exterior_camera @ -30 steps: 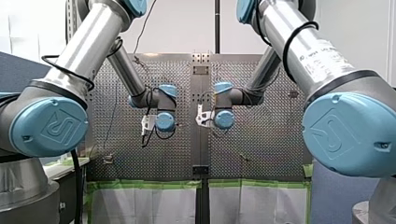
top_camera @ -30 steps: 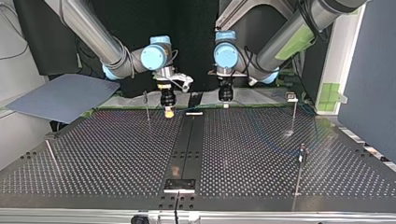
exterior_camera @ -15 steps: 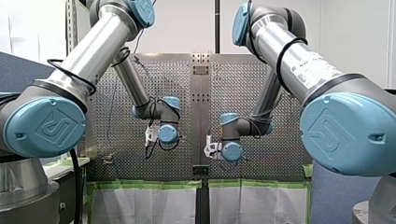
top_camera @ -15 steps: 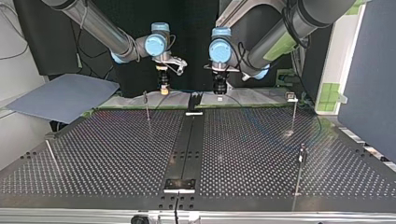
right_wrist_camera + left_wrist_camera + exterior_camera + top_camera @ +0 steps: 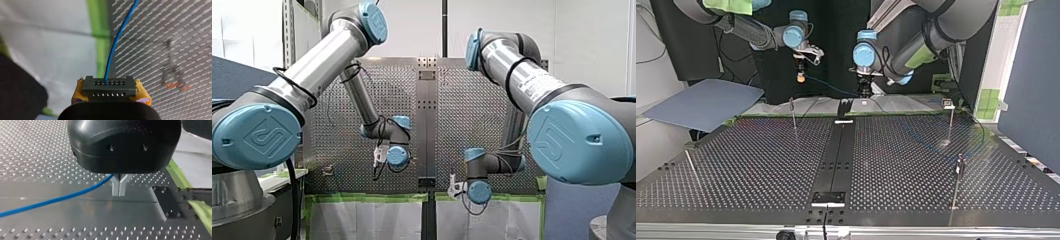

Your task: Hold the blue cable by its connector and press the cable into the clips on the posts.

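You have the blue cable (image 5: 117, 37) by its connector (image 5: 109, 86), clamped between the yellow pads (image 5: 79, 88) of the right tool (image 5: 110, 90) over the counter's (image 5: 50, 150) taped edge, which gives a firm handle. The left tool (image 5: 119, 191), above the counter, has its metal fingers (image 5: 115, 188) closed around the cable, probably to guide the span. Both tools hang well apart from the counter's posts (image 5: 951, 122), so the pressing looks yet to come.

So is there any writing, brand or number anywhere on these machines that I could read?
No text here reads clearly.
Raised emblem on my left arm's blue cap: a logo shape, no legible letters.
Same emblem on my right arm's blue cap: likewise no legible letters.
Printed label on my right arm's silver tube: too small and blurred to read.
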You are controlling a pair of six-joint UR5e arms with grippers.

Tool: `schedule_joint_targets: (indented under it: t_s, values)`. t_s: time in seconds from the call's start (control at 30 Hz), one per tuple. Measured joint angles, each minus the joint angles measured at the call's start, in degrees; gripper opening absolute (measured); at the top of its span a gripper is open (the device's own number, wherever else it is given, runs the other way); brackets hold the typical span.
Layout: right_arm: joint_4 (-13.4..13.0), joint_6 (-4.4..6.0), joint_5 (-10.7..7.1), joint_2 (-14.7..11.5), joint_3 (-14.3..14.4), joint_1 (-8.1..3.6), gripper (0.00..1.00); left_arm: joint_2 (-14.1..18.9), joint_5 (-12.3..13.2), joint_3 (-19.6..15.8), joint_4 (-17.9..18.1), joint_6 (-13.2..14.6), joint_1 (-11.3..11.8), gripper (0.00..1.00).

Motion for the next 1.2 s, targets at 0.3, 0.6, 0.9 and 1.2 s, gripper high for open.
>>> schedule_joint_targets:
  t_s: [0.3,0.6,0.9,1.2]
  values:
    - [-4.9,-1.08,-2.82,4.9,4.9,-4.89,0.0,-5.2,-2.5,3.5,0.4,-0.5,-4.7,0.02]
    - [-10.0,-1.85,-7.82,6.4,10.0,-9.99,0.0,-9.4,-3.2,7.8,-2.9,-1.1,-8.2,0.02]
    - [-14.8,0.71,-12.61,6.1,11.2,-14.78,0.0,-14.0,-5.3,12.7,-4.8,-1.4,-11.6,0.02]
    - [-19.5,-0.55,-17.37,4.6,11.2,-19.53,0.0,-14.7,-6.9,16.7,-5.1,-1.6,-13.6,0.02]
